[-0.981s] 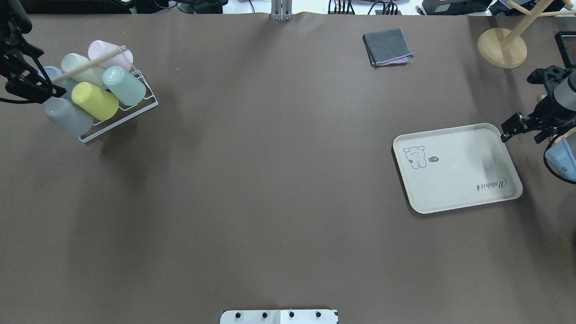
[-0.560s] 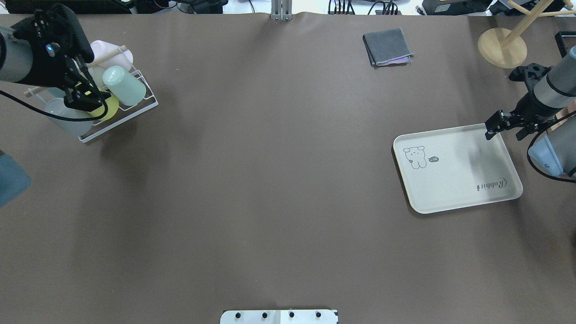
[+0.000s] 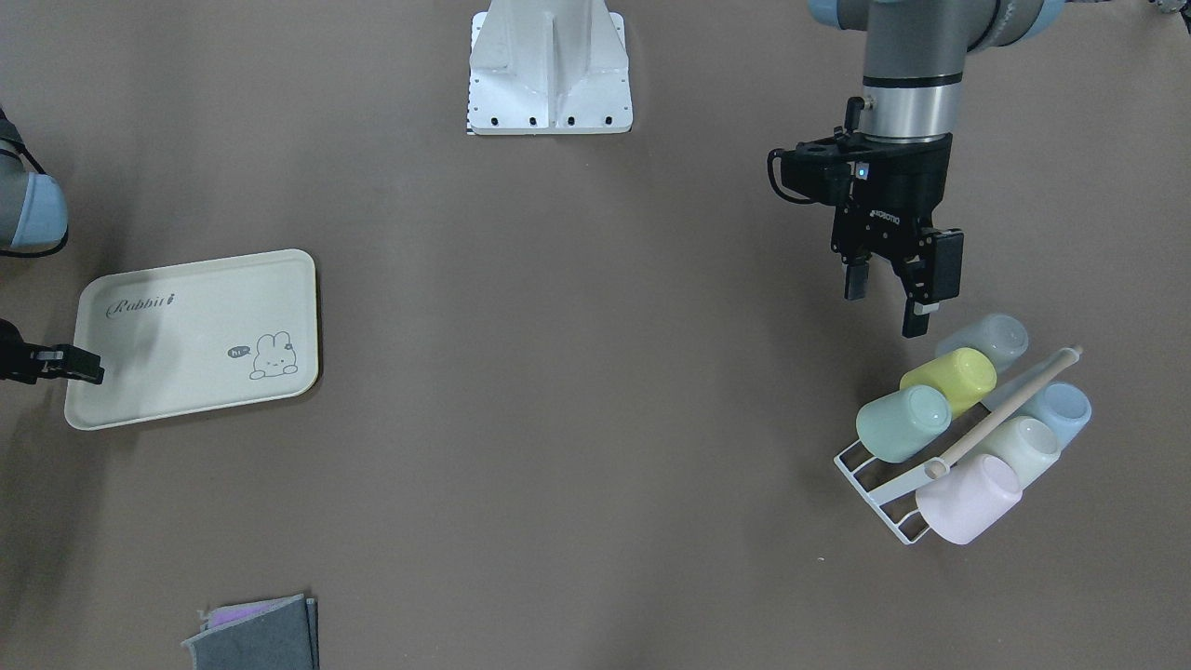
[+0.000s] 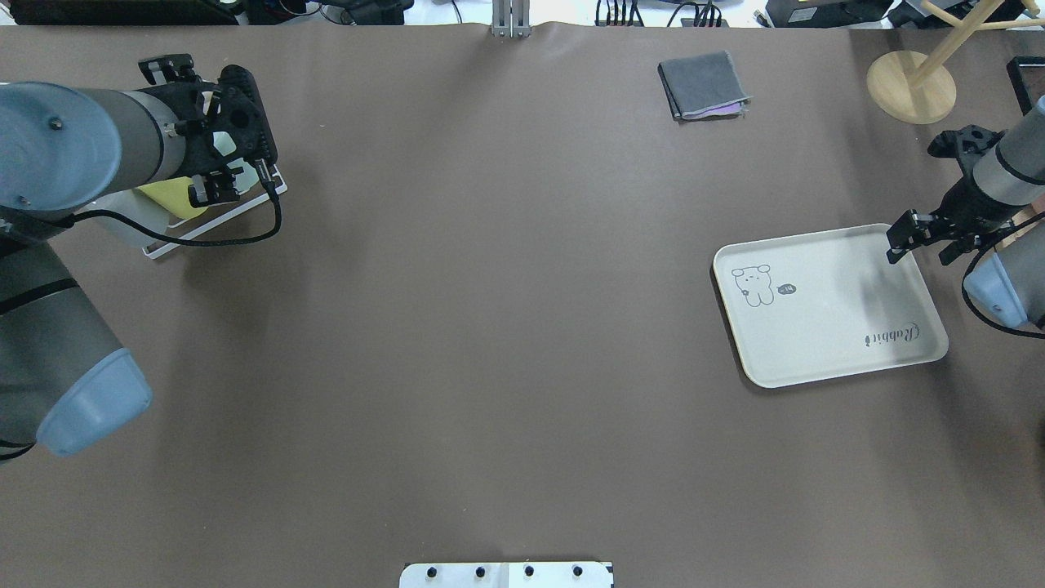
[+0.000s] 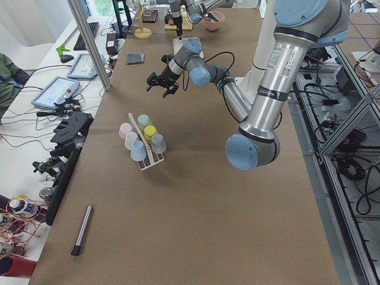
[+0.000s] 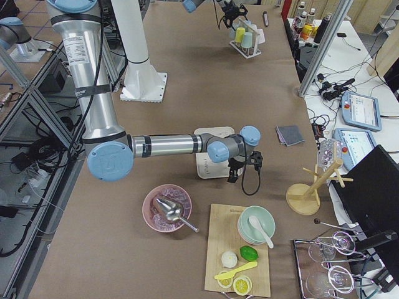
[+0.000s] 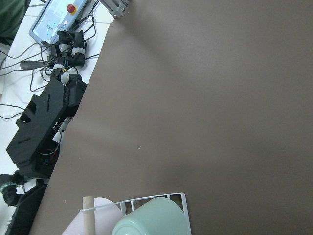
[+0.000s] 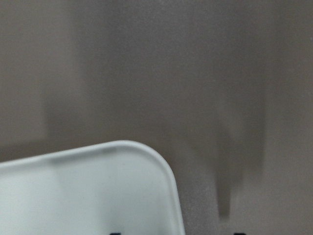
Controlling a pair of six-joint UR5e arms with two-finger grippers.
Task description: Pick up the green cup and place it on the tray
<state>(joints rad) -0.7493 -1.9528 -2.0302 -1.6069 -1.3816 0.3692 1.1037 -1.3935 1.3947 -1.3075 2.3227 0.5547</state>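
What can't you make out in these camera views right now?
Overhead: the left gripper and arm cover most of the rack; the green cup barely shows.
Left wrist: the bottom edge cuts that cup.
Front-facing: the right gripper is cut by the left edge.
Right wrist: only a blurred tray corner.

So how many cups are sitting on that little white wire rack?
6. On the robot's side of the wooden bar: grey cup, yellow cup, green cup. Beyond it: blue cup, whitish-green cup, pink cup. None looks hidden.

Overhead, front, side, wrist views; shared table (image 4: 490, 327)
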